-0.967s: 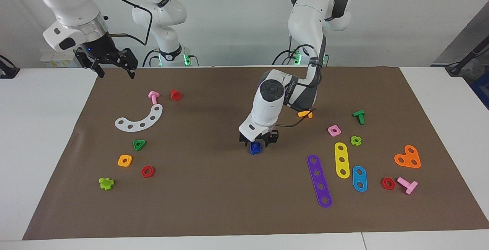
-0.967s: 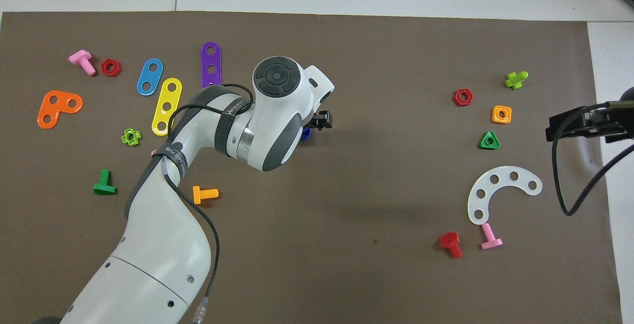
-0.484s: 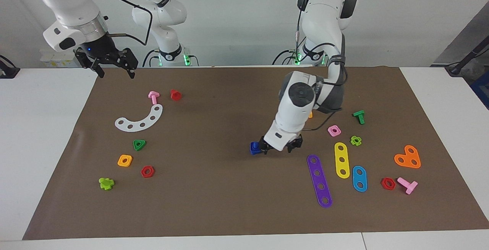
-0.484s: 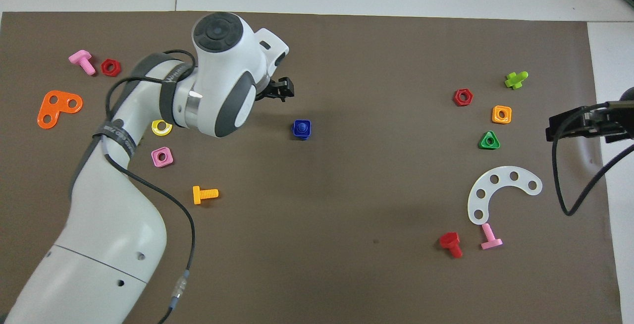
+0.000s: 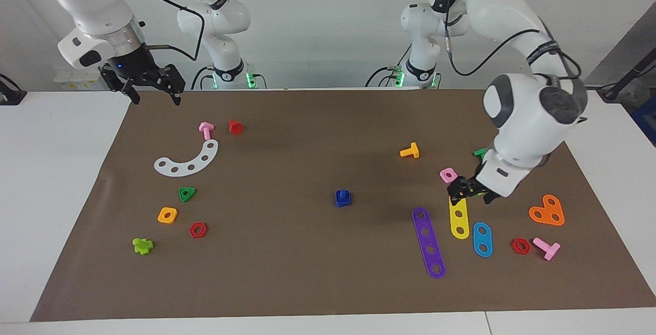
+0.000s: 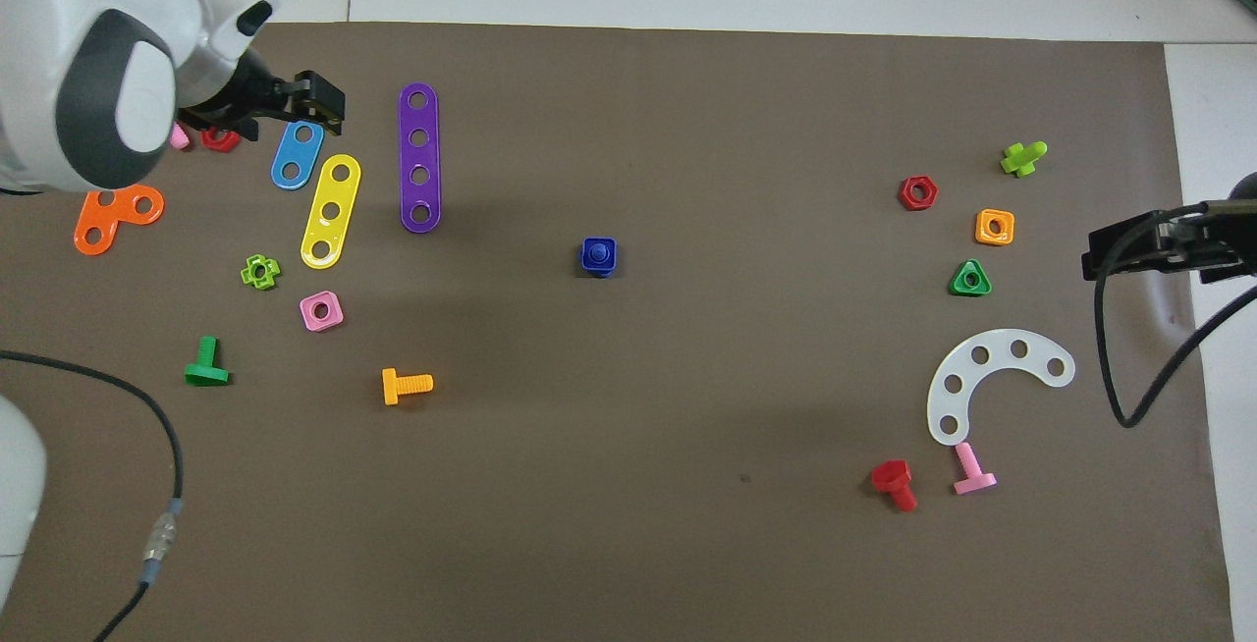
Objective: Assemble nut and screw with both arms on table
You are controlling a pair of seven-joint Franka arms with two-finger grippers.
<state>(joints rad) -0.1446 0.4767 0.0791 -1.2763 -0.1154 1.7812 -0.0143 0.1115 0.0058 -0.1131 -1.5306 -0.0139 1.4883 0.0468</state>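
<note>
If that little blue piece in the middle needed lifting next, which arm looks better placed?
Probably the left. Its pincer hangs low over the yellow strip, nearer the blue nut and screw. The right pincer waits high by the mat's corner.

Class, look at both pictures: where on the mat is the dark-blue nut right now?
The nut sits near the mat's middle with the screw standing in it, alone, between the purple strip and the green triangular nut.

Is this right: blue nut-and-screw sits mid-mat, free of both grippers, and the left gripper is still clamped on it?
Not quite. The blue nut with the screw in it does sit mid-mat, but nothing grips it: the facing view shows the left gripper over the yellow strip, and the right gripper waiting at the mat's edge.
</note>
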